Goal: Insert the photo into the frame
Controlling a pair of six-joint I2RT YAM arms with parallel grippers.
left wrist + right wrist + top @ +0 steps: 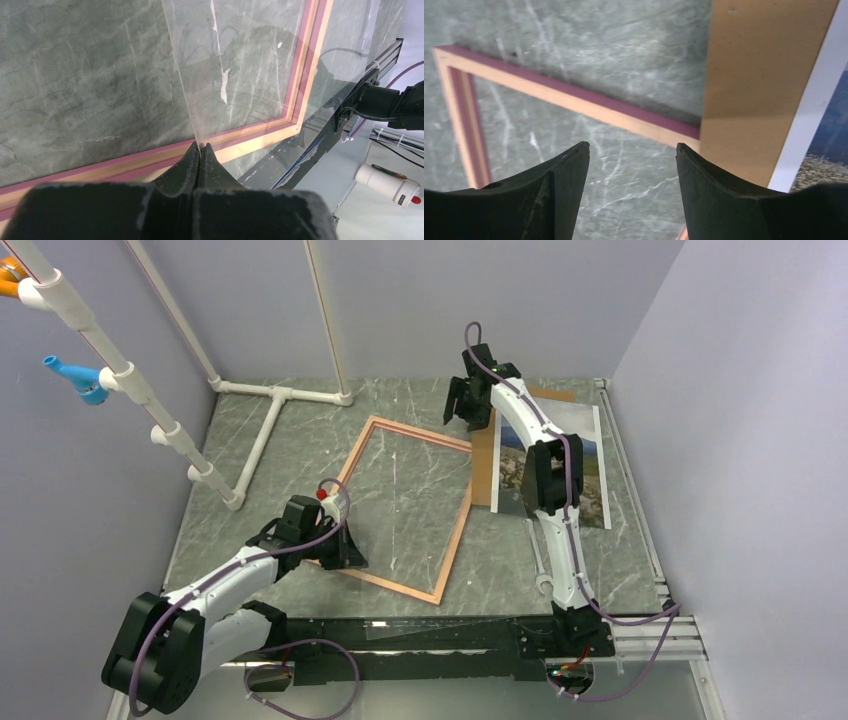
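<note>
Brown board [482,460] under photo [594,490], clear sheet [235,65] faint

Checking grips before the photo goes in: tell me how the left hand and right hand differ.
The left hand is shut, the right hand open. The left hand pinches a clear sheet; the right hand holds nothing. The left hand sits at the near side of the frame, the right hand over its far edge by the brown board. Both have black fingers.
</note>
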